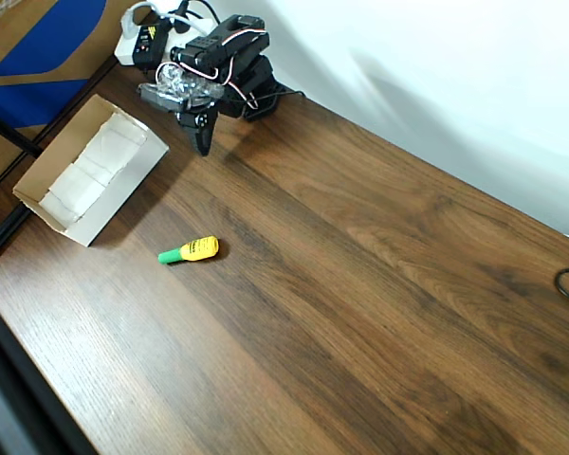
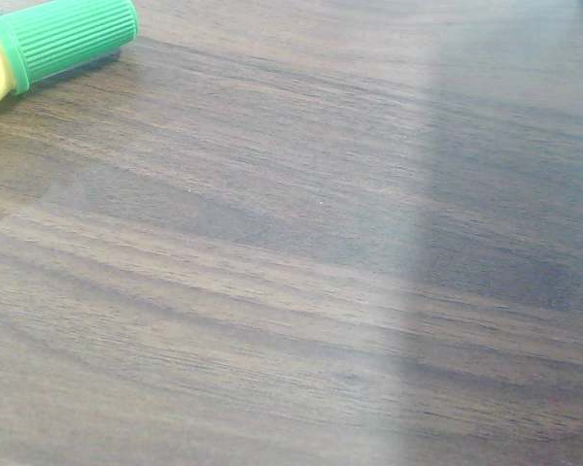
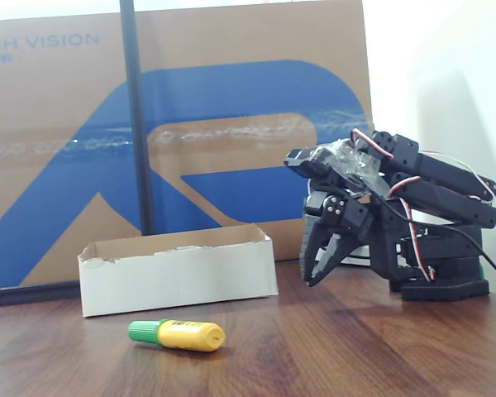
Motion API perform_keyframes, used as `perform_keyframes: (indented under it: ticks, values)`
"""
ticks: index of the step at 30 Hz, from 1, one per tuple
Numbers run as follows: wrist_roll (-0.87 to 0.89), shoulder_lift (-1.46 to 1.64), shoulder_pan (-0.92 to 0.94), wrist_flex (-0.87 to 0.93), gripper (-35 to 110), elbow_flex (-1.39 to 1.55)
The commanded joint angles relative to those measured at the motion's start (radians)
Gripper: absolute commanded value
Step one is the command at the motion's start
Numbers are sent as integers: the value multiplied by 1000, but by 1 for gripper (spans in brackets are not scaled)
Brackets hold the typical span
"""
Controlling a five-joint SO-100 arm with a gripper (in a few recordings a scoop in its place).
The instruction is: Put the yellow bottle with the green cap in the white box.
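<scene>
Yellow bottle with the green cap lying on its side on the bare wood of the counter, cap pointing left in the overhead view, body likewise flat in the fixed view; seen at the upper left corner of the wrist view, ribbed cap foremost; untouched by the arm. White box near the bottle, towards the counter's upper left in the overhead view, open top upward, interior apparently empty; in the fixed view just behind the bottle and in front of the brown-and-blue cardboard sheet.

Step in hand, by judgement: the approach, with no grasp yet made. Next move likely to call for extending the arm out and down over the bottle, straddling the yellow body across its short axis, then closing; a round body lying flat, so liable to roll if nudged from one side.

Pincer shut and holding nothing, tips pointing down just above the counter; arm folded back compactly over its base, well apart from the bottle, beside the box's far end.
</scene>
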Motion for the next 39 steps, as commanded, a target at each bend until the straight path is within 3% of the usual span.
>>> perform_keyframes:
  ticks: [1,16,28,39]
  values:
    - [77,25,71,107,0,-11]
    - [83,26,75,107,1,-15]
    - [54,23,64,161,2,-259]
    - [81,-336,28,72,5,-508]
